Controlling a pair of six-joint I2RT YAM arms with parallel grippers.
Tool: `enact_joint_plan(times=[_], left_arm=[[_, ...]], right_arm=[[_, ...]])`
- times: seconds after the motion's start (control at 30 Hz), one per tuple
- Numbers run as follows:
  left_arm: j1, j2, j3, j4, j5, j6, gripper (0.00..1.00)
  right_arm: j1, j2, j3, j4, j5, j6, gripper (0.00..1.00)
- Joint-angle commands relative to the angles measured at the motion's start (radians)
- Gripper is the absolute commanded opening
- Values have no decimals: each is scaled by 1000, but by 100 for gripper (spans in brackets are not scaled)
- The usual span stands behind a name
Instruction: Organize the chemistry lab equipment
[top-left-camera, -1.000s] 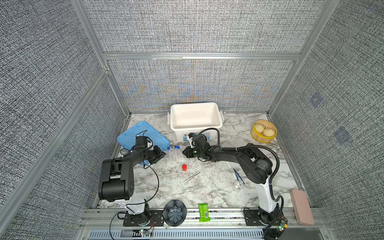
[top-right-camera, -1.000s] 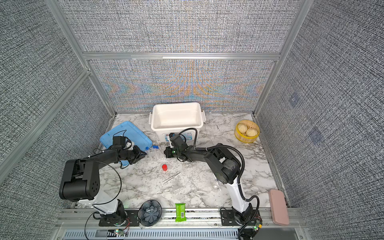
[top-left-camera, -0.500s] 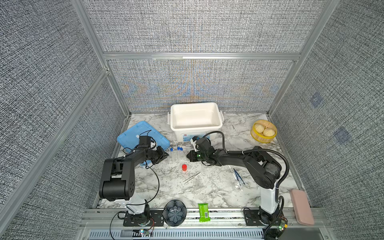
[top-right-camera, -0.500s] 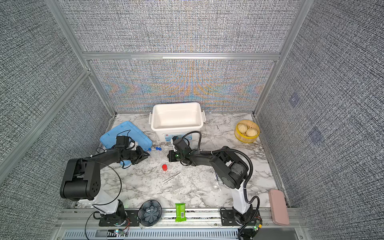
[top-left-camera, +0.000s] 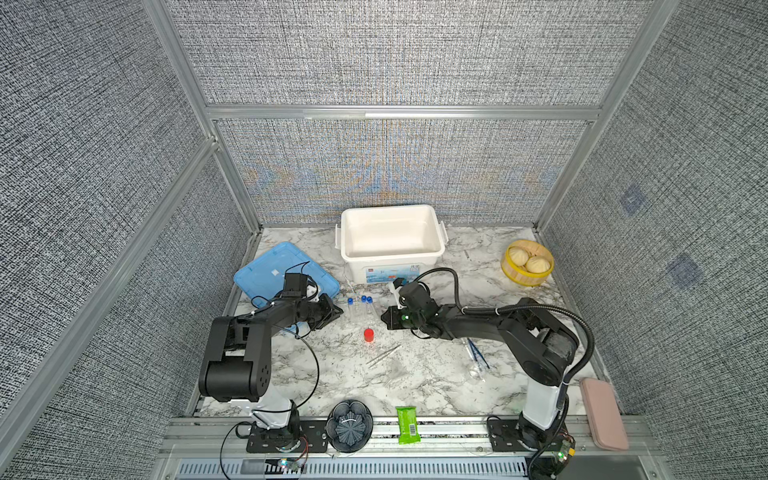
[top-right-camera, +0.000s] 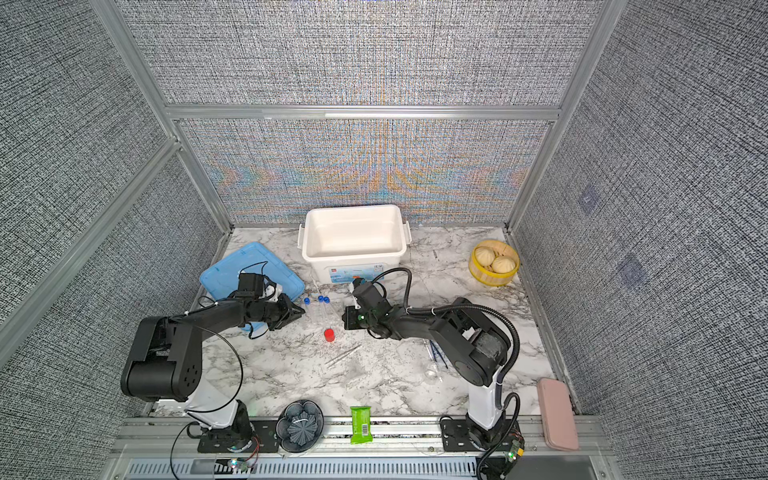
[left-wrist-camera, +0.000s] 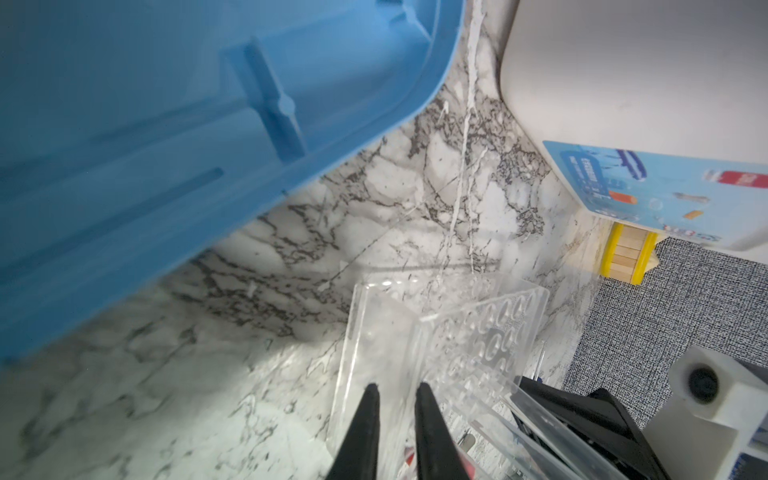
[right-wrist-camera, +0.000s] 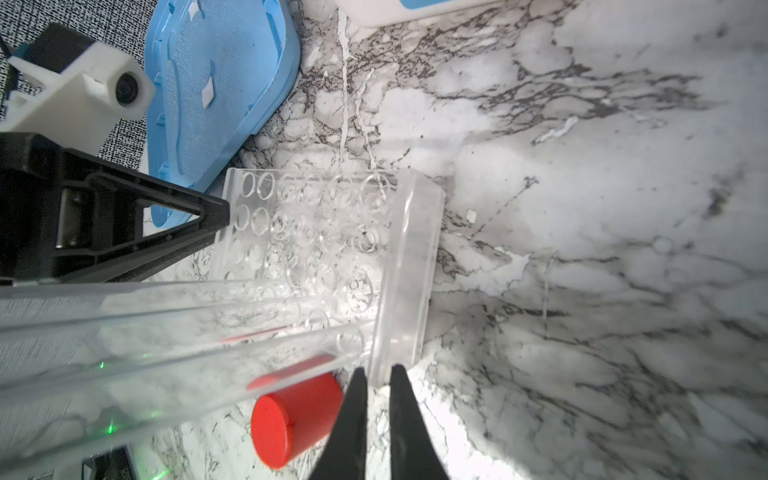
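The left end effector (top-left-camera: 337, 312) is pinched narrow on one end plate of the clear tube rack (right-wrist-camera: 316, 232). The right end effector (right-wrist-camera: 378, 371) is pinched narrow on the opposite end plate. Three blue-capped tubes (top-left-camera: 364, 311) stand in the rack between them. The red-capped vial (top-left-camera: 368, 335) sits on the tabletop (top-left-camera: 415, 386) just beside the right end effector's tips, and the silver tweezers (top-left-camera: 383, 356) lie near it, farther from the rack.

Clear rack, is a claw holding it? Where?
Both seem to: left claw pinches one end wall of the clear rack, right claw pinches the opposite end wall.
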Motion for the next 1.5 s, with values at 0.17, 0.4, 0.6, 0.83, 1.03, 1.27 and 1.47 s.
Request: enact_joint_plan(times=[0.17,0.4,0.6,0.83,1.03,1.27,1.47], left_arm=[[-2,-5,-3,-42,-4,26,18],[-2,2,44,-76,-33,44,18],[-2,15,63,-75,-50,51,18],[-2,51,71,-31,-50,36,23],[-1,76,73,10,-22,20,25],[-2,97,78,12,-13,26,24],[-2,93,74,6,-9,40,21]], right_arm=[[15,-27,-52,30,25,26,11],[-48,-45,-20,14,-41,2,21],[-68,9,61,32,-63,6,32],[-64,113,148,46,-34,-2,37],[-66,158,174,45,-35,-1,34],[-60,150,136,44,-35,-3,20],[-41,124,78,56,-43,15,14]])
